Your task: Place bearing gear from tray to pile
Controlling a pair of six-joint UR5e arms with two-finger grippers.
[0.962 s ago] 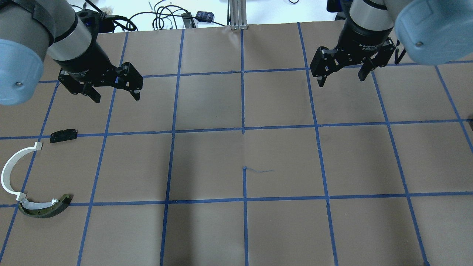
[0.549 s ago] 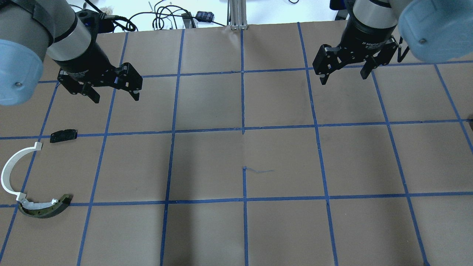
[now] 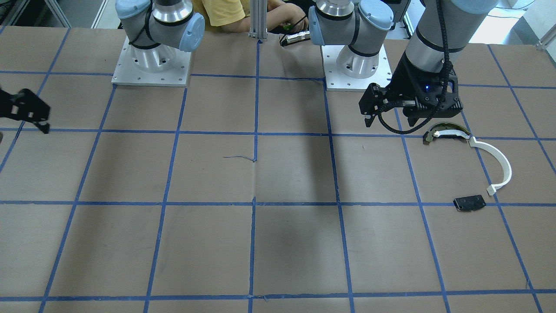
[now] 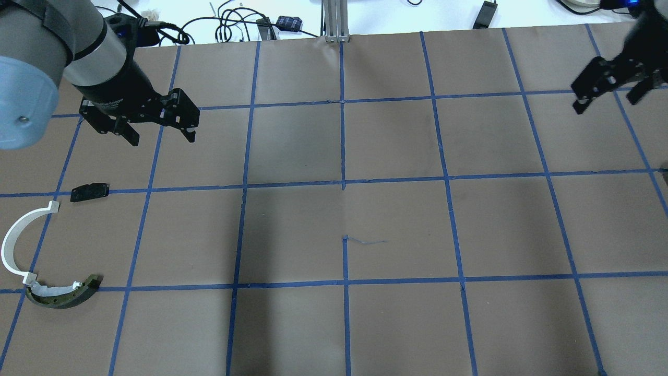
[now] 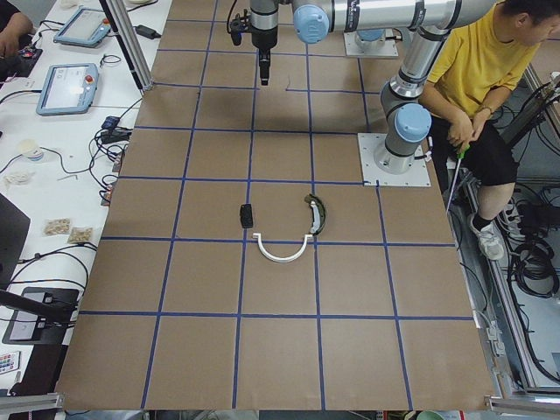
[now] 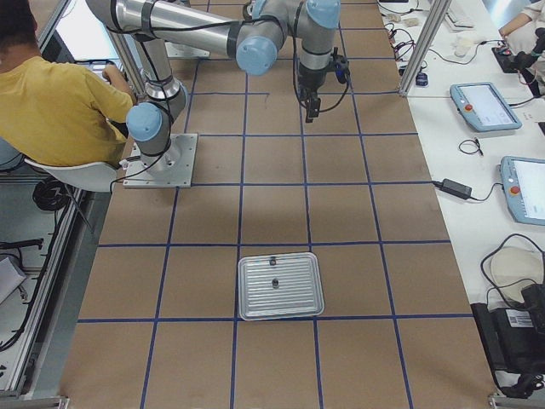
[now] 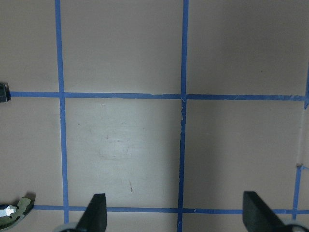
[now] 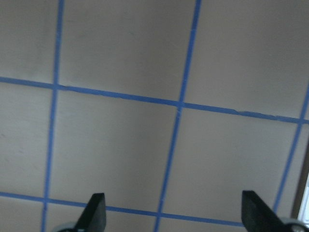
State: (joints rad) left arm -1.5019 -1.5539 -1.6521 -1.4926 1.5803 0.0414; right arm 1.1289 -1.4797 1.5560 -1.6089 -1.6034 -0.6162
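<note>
bearing gear: presumably one of two small dark parts (image 6: 274, 282) in the metal tray (image 6: 294, 300) near table's right end, can't tell which. right gripper (image 4: 605, 102) jaws wide, empty, nearer arm; tray lies farther toward that end. left gripper (image 4: 163, 137) wide, empty, near pile (image 4: 60, 302).

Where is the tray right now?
Only the exterior right view shows the whole tray: flat on the table toward the robot's right end, nearer the camera than the right gripper, two small parts inside.
</note>
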